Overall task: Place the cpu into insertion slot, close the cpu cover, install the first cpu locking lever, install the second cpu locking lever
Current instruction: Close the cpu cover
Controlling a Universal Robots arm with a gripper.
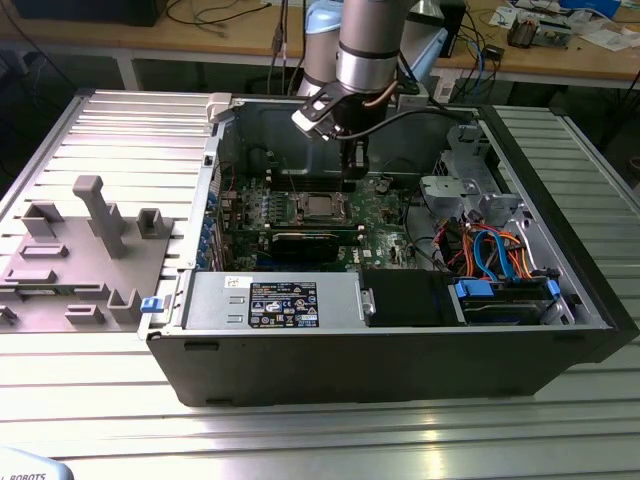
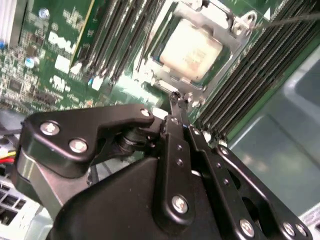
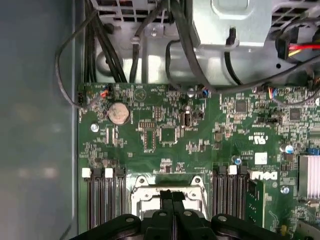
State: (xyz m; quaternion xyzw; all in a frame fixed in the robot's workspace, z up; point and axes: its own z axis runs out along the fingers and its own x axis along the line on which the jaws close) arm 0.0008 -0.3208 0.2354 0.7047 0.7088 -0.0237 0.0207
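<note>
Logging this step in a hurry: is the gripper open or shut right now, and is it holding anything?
Gripper: shut, nothing visibly pinched, its tip at the edge of the cpu cover.

A computer case (image 1: 400, 360) is being carried on a slatted table (image 1: 560, 440), and a fixture block (image 1: 90, 260) is being kept on that table at the exterior view's left. Inside the case, a power supply (image 1: 275, 300) is being held before the circuit board (image 1: 385, 205), with a drive cage (image 1: 490, 200) at the exterior view's right. The cpu (image 2: 192, 47) is being framed by the cpu cover (image 2: 226, 31), with memory slots (image 2: 120, 45) along 2 sides. The gripper (image 2: 175, 97) is being held just beside the cover's edge.
</note>
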